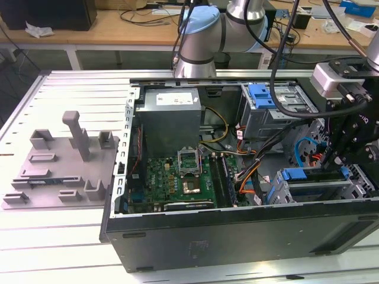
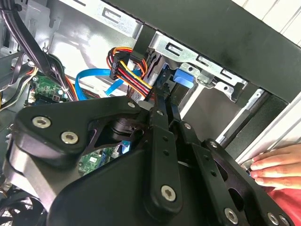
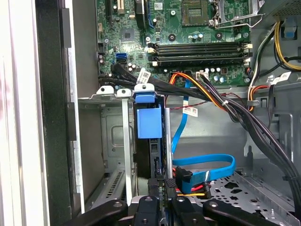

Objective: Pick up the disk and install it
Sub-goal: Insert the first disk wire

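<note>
The disk (image 3: 148,122) stands on edge in a slot of the metal drive cage (image 3: 106,94), its bright blue carrier frame at the far end. In the exterior view the disk (image 1: 305,174) lies in the lower cage at the open computer case's right. My gripper (image 3: 160,181) is shut, with its tips at the disk's near end. In the second wrist view the gripper (image 2: 162,96) points at the blue frame (image 2: 181,77) just beyond it. From outside, the gripper (image 1: 339,158) reaches down into the cage's right end.
A hand (image 2: 277,165) rests on the case's outer edge. A blue data cable (image 3: 202,169) and bundled wires (image 3: 225,101) cross beside the cage. A second blue-framed drive (image 1: 260,94), the grey power-supply box (image 1: 169,118) and motherboard (image 1: 177,177) fill the case. A grey fixture (image 1: 59,165) lies outside.
</note>
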You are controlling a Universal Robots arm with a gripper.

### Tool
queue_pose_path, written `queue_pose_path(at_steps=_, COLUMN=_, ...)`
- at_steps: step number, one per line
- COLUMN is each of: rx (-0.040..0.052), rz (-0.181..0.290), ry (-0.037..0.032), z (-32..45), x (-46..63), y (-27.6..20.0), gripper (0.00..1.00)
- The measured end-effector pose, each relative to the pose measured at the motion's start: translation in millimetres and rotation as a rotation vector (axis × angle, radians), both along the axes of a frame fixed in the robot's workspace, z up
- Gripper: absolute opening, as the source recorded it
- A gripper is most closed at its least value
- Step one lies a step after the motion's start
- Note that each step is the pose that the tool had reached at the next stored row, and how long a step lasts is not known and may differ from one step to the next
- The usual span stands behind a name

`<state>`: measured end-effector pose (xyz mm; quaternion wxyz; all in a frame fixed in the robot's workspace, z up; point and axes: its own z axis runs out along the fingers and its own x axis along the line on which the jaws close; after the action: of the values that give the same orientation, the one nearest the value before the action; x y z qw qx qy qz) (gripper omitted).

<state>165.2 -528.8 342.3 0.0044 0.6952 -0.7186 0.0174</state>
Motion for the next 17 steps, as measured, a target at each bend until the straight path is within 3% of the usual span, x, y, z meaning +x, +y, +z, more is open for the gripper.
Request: queue_pose_path(at_steps=17, rx=0.0002, rz=0.000, ry=0.0000, z=-2.3, x=0.0, y=0.0, gripper=0.16)
